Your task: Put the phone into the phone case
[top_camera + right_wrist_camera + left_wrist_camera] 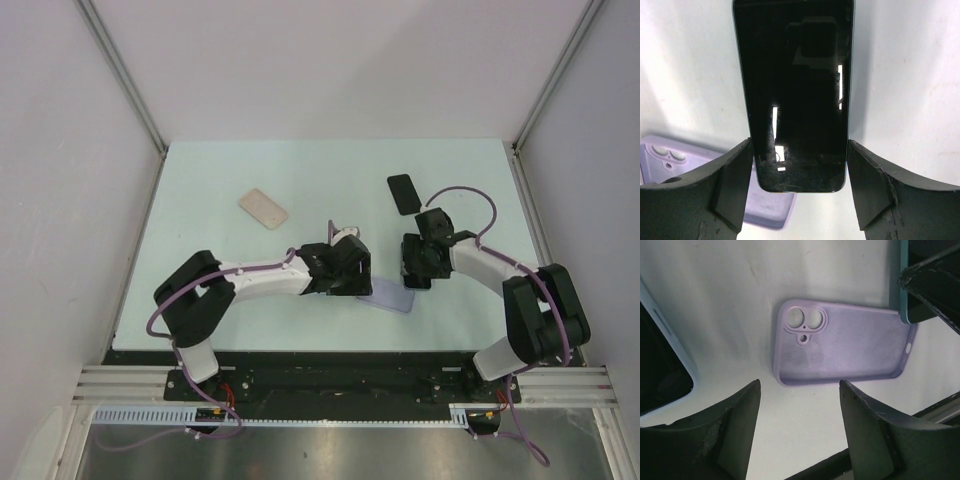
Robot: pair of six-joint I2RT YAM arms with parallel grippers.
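Currently one phone [797, 95] pinched by right jaws; left jaws spread; one case [840, 347].

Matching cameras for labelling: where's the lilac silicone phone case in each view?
Top external: lilac silicone phone case just below centre.
Left wrist: case mid-frame, open side up.
Right wrist: case in the bottom-left corner.
Shared landmark: black-screened phone, centre in right wrist, top right in left wrist.

Overhead looks down; both close wrist views share the case [840, 347].

A pale green table [210, 185] sits between plain white walls [330, 60] edged with aluminium posts [122, 72].
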